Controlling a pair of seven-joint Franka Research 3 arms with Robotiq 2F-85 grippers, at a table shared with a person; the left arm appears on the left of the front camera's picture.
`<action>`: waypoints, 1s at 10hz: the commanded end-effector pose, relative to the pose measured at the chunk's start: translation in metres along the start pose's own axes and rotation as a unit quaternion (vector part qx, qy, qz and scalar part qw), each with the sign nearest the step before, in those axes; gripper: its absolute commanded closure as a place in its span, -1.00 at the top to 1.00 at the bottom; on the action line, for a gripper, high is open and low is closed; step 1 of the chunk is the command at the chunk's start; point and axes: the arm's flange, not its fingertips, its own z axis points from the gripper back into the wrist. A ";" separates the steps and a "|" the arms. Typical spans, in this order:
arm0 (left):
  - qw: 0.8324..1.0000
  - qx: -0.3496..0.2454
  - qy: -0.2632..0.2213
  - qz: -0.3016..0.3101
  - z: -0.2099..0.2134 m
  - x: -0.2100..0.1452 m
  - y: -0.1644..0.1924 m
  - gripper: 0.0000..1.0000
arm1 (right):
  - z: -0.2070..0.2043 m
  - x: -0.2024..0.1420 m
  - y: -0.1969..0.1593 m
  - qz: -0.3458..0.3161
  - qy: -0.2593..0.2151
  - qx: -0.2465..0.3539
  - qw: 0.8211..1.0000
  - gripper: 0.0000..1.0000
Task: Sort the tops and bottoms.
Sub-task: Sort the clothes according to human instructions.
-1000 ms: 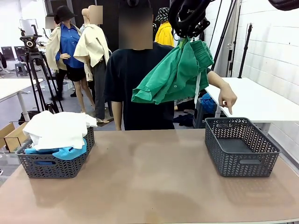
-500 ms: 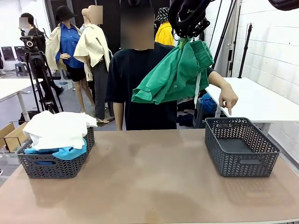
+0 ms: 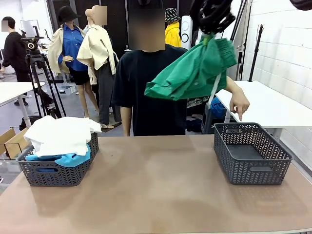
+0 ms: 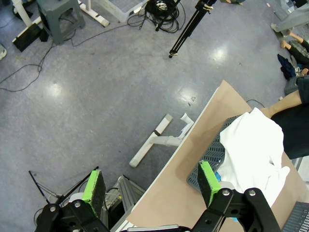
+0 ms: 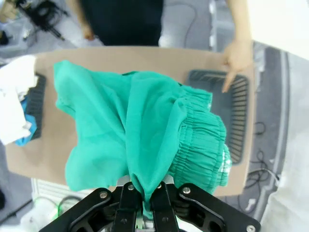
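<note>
Two baskets (image 3: 57, 168), one green shorts (image 3: 192, 75)

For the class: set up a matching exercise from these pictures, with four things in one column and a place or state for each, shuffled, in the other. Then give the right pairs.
Column one:
1. green shorts
2. white shirt
3. right basket
4. left end effector

Column two:
A. open, holding nothing
B. lying on top in the left basket
C. empty, with the person's hand pointing at it
D. hanging in the air from the shut right end effector

Pairs: 1-D, 2-B, 3-C, 4-A
</note>
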 end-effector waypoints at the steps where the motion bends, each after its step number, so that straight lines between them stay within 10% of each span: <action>1: 1.000 0.002 -0.001 -0.002 0.001 0.000 0.001 1.00 | 0.014 -0.011 -0.046 -0.042 -0.024 -0.047 0.998 -1.00; 10: 1.000 0.002 -0.001 -0.002 0.001 0.000 0.001 1.00 | -0.106 -0.107 -0.153 -0.224 -0.053 -0.186 0.955 -1.00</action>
